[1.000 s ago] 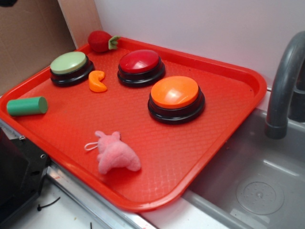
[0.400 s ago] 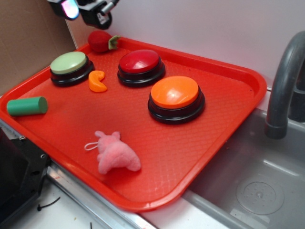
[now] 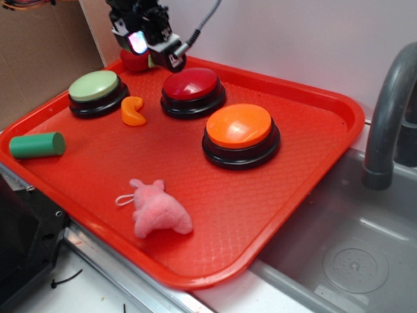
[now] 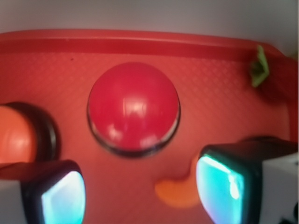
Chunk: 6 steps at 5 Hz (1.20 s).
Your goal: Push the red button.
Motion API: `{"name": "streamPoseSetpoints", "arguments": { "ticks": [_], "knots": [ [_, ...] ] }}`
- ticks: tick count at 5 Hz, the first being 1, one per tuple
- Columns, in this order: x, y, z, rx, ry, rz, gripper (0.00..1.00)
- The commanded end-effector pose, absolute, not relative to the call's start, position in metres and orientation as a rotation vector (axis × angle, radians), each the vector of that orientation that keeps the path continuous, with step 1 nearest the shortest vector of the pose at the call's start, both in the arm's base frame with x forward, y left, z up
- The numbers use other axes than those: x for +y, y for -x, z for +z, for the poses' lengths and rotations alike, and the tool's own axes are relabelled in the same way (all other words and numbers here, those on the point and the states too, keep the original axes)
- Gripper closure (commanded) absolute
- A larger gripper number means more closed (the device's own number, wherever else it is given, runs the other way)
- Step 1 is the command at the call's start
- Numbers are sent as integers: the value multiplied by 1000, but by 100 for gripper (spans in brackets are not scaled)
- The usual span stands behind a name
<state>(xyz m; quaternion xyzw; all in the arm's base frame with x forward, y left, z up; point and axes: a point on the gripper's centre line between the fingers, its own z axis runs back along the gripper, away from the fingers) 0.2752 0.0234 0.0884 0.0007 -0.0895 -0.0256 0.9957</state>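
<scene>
A grey sink (image 3: 355, 261) fills the 4 o'clock corner of the exterior view, with a dark grey faucet (image 3: 391, 117) rising at 3 o'clock. Beside the sink, a large red tray (image 3: 273, 195) with a textured floor takes up most of the view and carries everything else.

The orange button (image 3: 240, 134) on its black base stands a little toward 2 o'clock from the tray's centre. The red button (image 3: 193, 90), a glossy dark red dome on a black round base, sits at 11 o'clock from the orange one, near the tray's far rim; in the wrist view the red button (image 4: 133, 108) lies just above centre, with the orange button (image 4: 18, 135) cut off at 9 o'clock. The green button (image 3: 97, 92) stands at 9 o'clock from the red one.

The hand (image 3: 148, 44) hangs at 11 o'clock from the red button, above the tray's far corner, clear of the dome. The wrist view shows its two glowing fingers (image 4: 60, 196) set wide apart, with nothing between them.

A pink plush animal (image 3: 158, 210) lies toward 6 o'clock. A green cylinder (image 3: 37, 145) lies on the rim at 9 o'clock. An orange curved piece (image 3: 133, 111) lies between the green and red buttons. A plush strawberry (image 3: 133, 62) is partly hidden behind the hand.
</scene>
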Motion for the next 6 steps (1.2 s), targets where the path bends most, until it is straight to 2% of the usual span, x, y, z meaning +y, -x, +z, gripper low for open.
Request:
{"name": "streamPoseSetpoints", "arguments": {
  "ticks": [1,2,3,4,5,6],
  "knots": [
    [19,-311,66,-194,-48,-96,0],
    [23,-311,58,-169,-38,-100,0],
    [26,-301,67,-157,-32,-100,0],
    [26,-290,92,-161,-65,-143,0],
    [28,-280,119,-151,-64,-92,0],
    [29,-273,133,-158,-55,-76,0]
  ]
}}
